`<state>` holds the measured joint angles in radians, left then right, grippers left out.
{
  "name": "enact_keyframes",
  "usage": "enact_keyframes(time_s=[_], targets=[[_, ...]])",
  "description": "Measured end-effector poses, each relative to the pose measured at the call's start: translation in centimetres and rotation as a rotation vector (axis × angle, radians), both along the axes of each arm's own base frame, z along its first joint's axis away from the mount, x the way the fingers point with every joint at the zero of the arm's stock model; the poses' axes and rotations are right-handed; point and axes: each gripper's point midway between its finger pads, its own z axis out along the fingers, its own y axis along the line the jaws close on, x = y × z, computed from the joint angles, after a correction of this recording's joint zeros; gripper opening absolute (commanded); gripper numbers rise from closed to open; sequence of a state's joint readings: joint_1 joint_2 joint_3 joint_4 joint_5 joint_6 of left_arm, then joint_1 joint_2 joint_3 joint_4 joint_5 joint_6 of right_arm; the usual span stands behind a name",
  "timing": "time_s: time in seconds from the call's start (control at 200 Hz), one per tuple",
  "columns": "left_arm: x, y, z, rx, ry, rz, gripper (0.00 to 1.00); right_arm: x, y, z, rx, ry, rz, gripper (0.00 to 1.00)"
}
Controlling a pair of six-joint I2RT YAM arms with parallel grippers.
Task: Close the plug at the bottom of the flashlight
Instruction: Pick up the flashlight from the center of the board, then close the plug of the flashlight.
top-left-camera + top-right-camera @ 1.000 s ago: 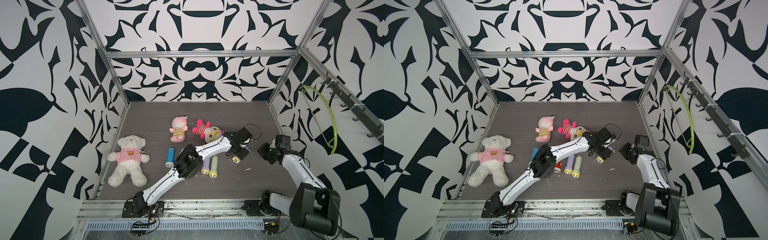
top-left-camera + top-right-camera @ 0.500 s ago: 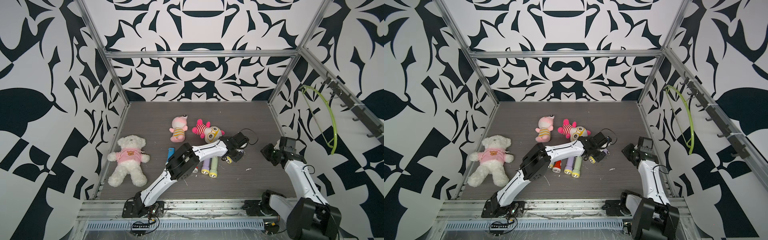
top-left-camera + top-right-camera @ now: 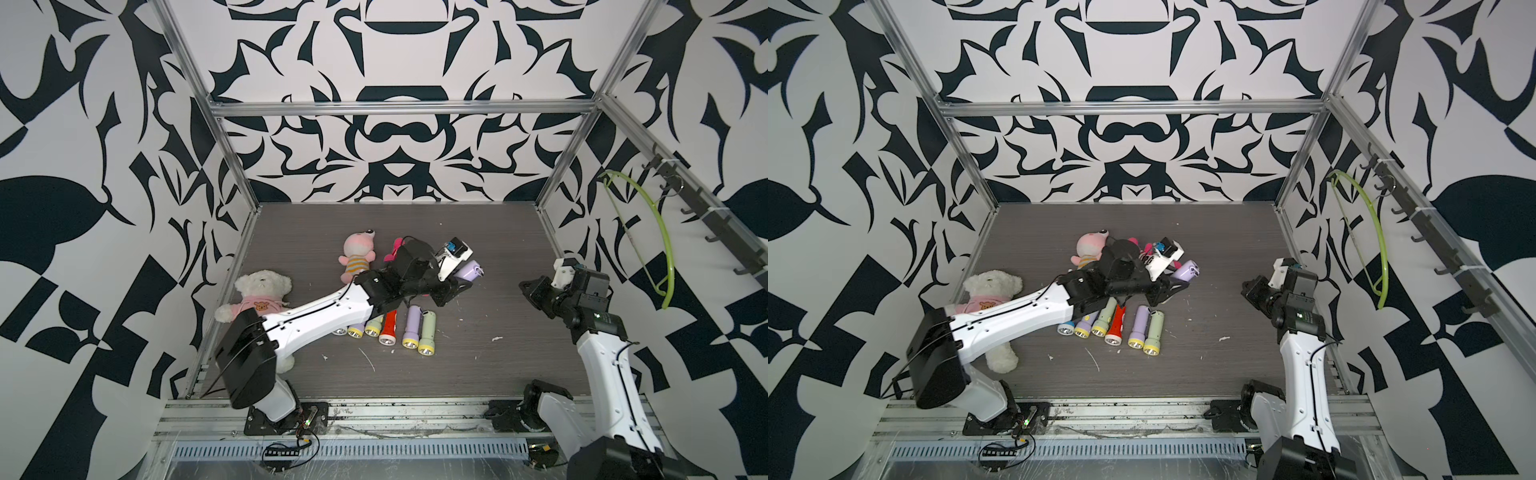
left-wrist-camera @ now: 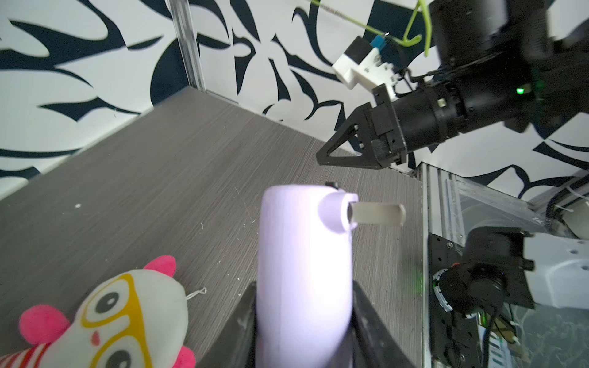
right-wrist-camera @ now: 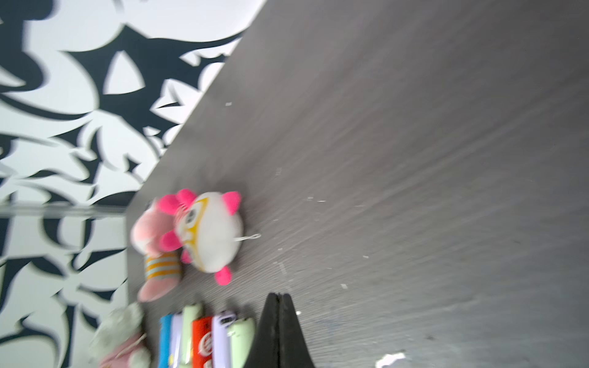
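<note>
- The left gripper (image 3: pixel 457 283) is squeezed tight around a purple flashlight (image 4: pixel 302 270) and holds it up off the counter (image 3: pixel 478 374).
- The bottom end of the flashlight sticks out past the gripper tips. The little grey plug (image 4: pixel 377 215) pokes out sideways from that end, so the plug is open, not folded in.
- The right gripper (image 4: pixel 322 157) is pinched shut with nothing in it. It hangs near the plug but does not touch it.
- I think this is the step where one arm holds the flashlight and the other gets ready to push.
- Next, the right gripper needs to reach the tip of the plug and push it flat into the flashlight's end. The left gripper must hold firm so the flashlight won't slip or twist.
- Back from the left gripper, under its arm, more flashlights (image 3: pixel 409 328) lie in a row, with soft toys (image 3: pixel 357 257) close by.
</note>
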<state>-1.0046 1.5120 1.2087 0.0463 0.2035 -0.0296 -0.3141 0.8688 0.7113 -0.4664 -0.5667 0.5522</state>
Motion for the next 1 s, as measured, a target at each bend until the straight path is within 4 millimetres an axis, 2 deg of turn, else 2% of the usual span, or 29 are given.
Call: enact_keyframes(time_s=[0.115, 0.255, 0.365, 0.565, 0.68, 0.79, 1.0], targets=[[-1.4, 2.4, 0.2, -0.022, -0.049, -0.009, 0.35, 0.2, 2.5, 1.3, 0.028, -0.046, 0.108, 0.18], [-2.6, 5.2, 0.1, -0.033, -0.095, -0.006, 0.35, -0.4, 8.1, 3.4, 0.008, -0.098, 0.311, 0.22], [-2.6, 7.1, 1.4, -0.065, -0.132, 0.015, 0.33, -1.1, 12.0, 5.7, -0.002, -0.168, 0.453, 0.26], [-3.2, 9.7, 3.2, -0.125, -0.174, 0.026, 0.30, -1.3, 15.6, 7.8, 0.023, -0.241, 0.580, 0.34], [-4.0, 10.4, 3.7, -0.143, -0.181, 0.005, 0.29, -1.7, 17.3, 9.2, 0.049, -0.275, 0.649, 0.37], [-4.7, 10.7, 4.3, -0.158, -0.182, -0.021, 0.27, -2.3, 19.1, 11.5, 0.070, -0.335, 0.727, 0.39], [-5.6, 10.8, 3.9, -0.151, -0.157, -0.064, 0.26, -4.9, 23.4, 15.6, 0.108, -0.449, 0.928, 0.40]])
